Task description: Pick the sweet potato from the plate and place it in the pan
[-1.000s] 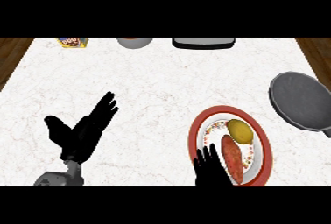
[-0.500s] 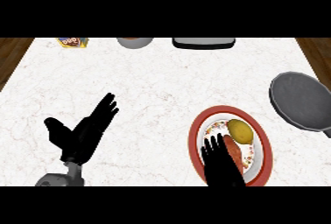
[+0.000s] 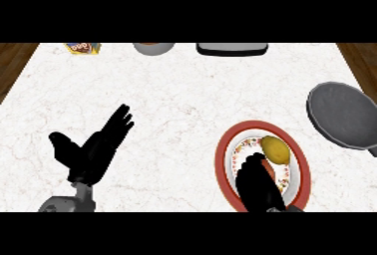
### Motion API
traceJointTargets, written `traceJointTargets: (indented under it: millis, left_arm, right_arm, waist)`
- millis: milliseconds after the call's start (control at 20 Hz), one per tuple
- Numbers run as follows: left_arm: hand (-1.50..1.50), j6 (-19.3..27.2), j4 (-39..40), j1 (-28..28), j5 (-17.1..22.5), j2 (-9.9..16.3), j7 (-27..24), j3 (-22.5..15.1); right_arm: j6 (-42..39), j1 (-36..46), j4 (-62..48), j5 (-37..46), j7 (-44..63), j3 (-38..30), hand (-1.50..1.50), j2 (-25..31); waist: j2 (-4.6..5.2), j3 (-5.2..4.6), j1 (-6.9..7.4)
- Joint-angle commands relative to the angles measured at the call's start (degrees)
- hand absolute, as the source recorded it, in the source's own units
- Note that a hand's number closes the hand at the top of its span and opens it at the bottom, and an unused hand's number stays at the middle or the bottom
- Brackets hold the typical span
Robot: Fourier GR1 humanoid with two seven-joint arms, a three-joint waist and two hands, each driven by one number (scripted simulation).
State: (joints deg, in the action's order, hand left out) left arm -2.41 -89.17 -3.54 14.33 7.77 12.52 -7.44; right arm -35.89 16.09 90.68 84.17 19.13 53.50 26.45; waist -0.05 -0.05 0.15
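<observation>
A red-rimmed plate point(image 3: 223, 154) lies at the lower right of the marble counter. On it rests a yellow-green rounded item point(image 3: 275, 149). Beside that lies the orange sweet potato point(image 3: 276, 173), mostly hidden under my right hand point(image 3: 258, 187). That hand comes in from the lower edge and lies over the plate with its fingers curled around the sweet potato. The dark grey pan point(image 3: 342, 119) sits at the right edge, above and to the right of the plate. My left hand point(image 3: 92, 149) rests open at the lower left, fingers up.
Along the counter's far edge stand a small printed packet point(image 3: 83, 47), a grey bowl point(image 3: 153, 48) and a dark flat tray point(image 3: 231, 48). Wooden floor shows past the counter's left and right edges.
My right hand has slid forward onto the plate and now covers most of the orange sweet potato. The left hand has not moved.
</observation>
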Motion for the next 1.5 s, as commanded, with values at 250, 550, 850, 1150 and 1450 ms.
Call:
traceJointTargets:
  millis: [250,550,850,1150,1450]
  left_arm:
    - [0.0,0.46,-0.94,-1.79,-0.53,-0.71,2.28,1.4]
    - [0.0,0.46,0.69,1.01,-1.78,-2.69,-1.44,0.03]
    - [0.0,0.76,-0.93,1.74,-0.22,-0.2,0.19,3.47]
    - [0.0,-0.04,-1.27,-0.19,-0.54,-1.11,2.5,0.96]
    - [0.0,-0.72,0.59,1.78,-1.64,-1.88,-1.08,0.42]
  right_arm:
    - [13.22,3.54,-10.23,7.23,-9.59,0.21,1.5,1.43]
    - [12.3,-2.03,-6.3,2.38,0.97,-11.2,1.5,-7.17]
    - [21.31,-6.33,-3.39,-7.33,20.52,-32.72,1.5,-23.49]
    - [33.65,-0.18,6.26,-2.6,31.63,-33.0,1.5,-26.28]
    - [46.77,-3.19,13.74,-8.63,32.19,-34.78,1.5,-26.41]
  waist:
    - [0.08,0.06,0.19]
    - [0.05,0.12,-1.18]
    - [-0.21,0.42,-3.62]
    - [-0.23,0.12,-0.94]
    - [-0.01,0.1,-0.48]
